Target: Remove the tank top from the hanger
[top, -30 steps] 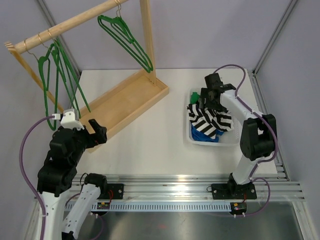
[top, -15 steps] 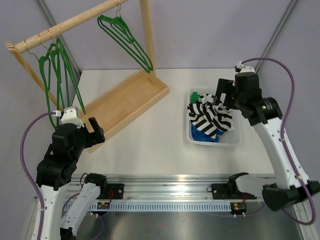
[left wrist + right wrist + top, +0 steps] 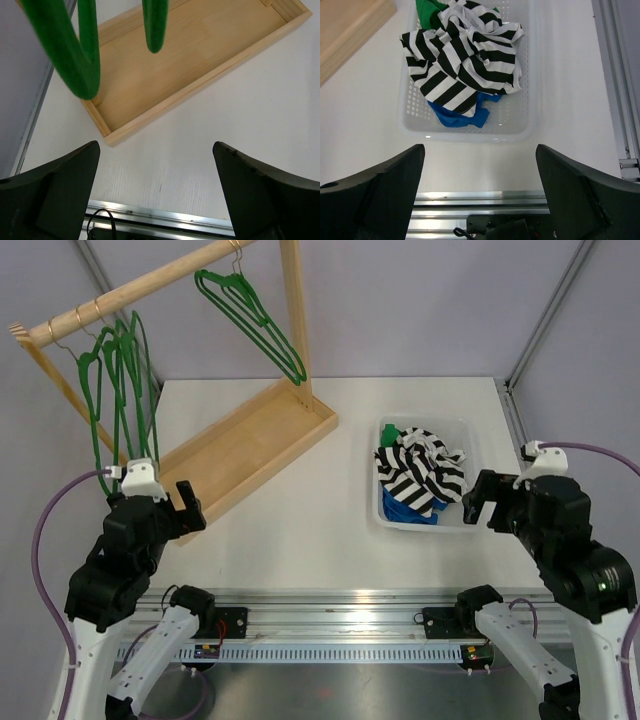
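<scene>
The black-and-white striped tank top (image 3: 420, 475) lies crumpled in a white basket (image 3: 470, 522) on top of blue and green cloth. It also shows in the right wrist view (image 3: 465, 60). A few bare green hangers hang together on the wooden rail, and several more (image 3: 115, 390) hang at the rail's left end. My right gripper (image 3: 490, 508) is open and empty, near the table's front right, just in front of the basket (image 3: 470, 134). My left gripper (image 3: 178, 510) is open and empty below the left hangers (image 3: 75, 55).
The wooden rack's tray base (image 3: 250, 445) runs diagonally across the left half of the table, and its near corner shows in the left wrist view (image 3: 107, 137). An upright post (image 3: 293, 310) stands at its far end. Aluminium rails (image 3: 350, 605) line the table's front edge.
My right arm has pulled back from over the basket to the front right of the table, leaving the striped top in the basket. My left arm has drawn back slightly.
</scene>
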